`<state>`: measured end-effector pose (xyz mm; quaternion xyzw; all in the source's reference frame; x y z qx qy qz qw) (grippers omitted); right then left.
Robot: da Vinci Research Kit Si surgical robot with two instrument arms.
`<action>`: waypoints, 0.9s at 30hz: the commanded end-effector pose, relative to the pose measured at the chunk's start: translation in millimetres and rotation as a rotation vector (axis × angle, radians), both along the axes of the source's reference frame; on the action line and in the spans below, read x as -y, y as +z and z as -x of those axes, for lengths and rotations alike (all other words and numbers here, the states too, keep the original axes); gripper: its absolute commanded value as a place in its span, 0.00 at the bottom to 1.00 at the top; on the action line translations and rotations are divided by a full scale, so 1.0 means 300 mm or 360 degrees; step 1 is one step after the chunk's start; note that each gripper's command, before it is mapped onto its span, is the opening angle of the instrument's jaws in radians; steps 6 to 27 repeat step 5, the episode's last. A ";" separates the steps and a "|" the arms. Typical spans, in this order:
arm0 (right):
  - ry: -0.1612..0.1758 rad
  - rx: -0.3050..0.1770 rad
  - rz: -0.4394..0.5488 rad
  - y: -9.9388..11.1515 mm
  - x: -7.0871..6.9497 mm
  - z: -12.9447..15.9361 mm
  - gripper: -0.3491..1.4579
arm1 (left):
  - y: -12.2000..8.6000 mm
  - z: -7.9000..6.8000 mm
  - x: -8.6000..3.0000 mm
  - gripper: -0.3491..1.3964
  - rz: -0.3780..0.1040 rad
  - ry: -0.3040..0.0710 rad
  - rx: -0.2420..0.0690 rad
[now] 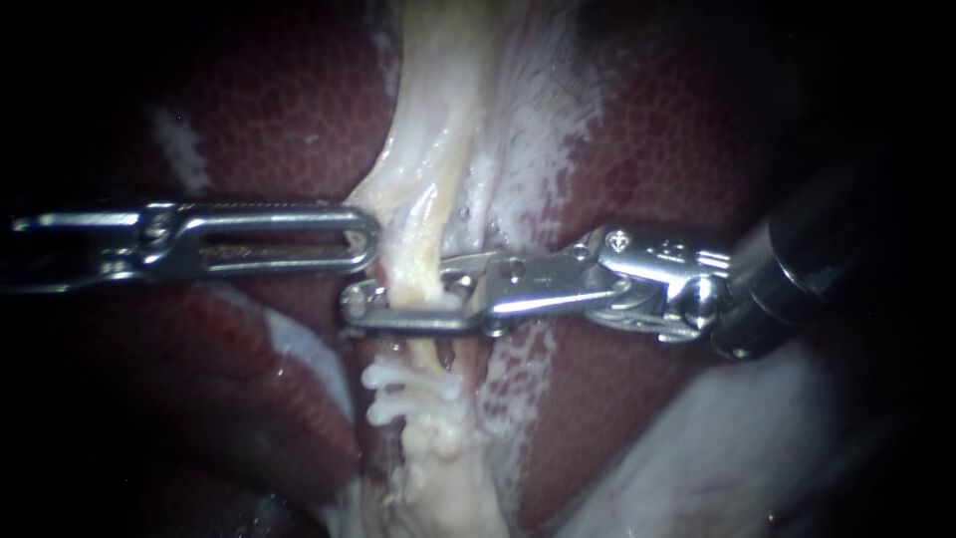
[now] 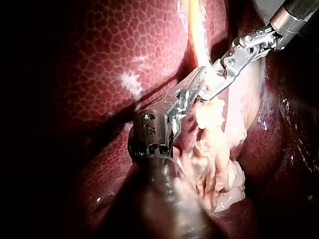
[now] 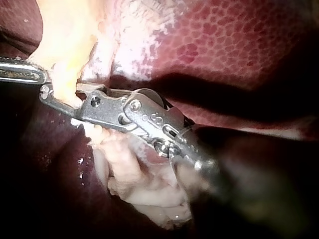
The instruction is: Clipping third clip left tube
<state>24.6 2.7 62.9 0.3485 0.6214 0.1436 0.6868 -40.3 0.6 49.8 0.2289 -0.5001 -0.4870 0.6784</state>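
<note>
A: Where the tube (image 1: 423, 214) runs down over the liver (image 1: 259, 110), how does it lie against the claw of the right instrument (image 1: 368, 299)?

B: It passes straight through that claw. In the endoscope view the lower half crosses in front of the pale tube. The upper half goes behind it, so the tube is sandwiched between the two, fairly near the tips.

A: And how far open is the claw?

B: Only a little. The two halves stand slightly apart, and the tube fills the gap and touches both, so the claw is gripping the tube from two sides. The right wrist view shows the same, with the yellowish strand between the two metal halves just short of their tips. Whether a clip sits inside, I cannot tell.

A: What about the left instrument (image 1: 368, 239)?

B: Its shaft comes in level from the left, and its long slotted end reaches the edge of the tube just above the right instrument. The tip touches the pale tissue there. Whether it has hold of anything, I cannot tell from these views.

A: What lies below the crossing?

B: The tube runs on into whitish lumpy tissue (image 1: 413, 394), just below the lower half of the claw. Dark red liver lies on both sides.
</note>
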 end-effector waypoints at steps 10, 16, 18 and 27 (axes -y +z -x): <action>-0.0001 -0.0001 0.0001 0.0001 0.0002 0.0001 0.00 | 0.0001 0.0002 -0.0001 0.00 0.0000 0.0000 0.0000; -0.0001 -0.0001 0.0001 0.0001 0.0002 0.0001 0.00 | 0.0001 0.0002 -0.0001 0.00 0.0000 0.0000 0.0000; -0.0001 -0.0001 0.0001 0.0001 0.0002 0.0001 0.00 | 0.0001 0.0002 -0.0001 0.00 0.0000 0.0000 0.0000; -0.0001 -0.0001 0.0001 0.0001 0.0002 0.0001 0.00 | 0.0001 0.0002 -0.0001 0.00 0.0000 0.0000 0.0000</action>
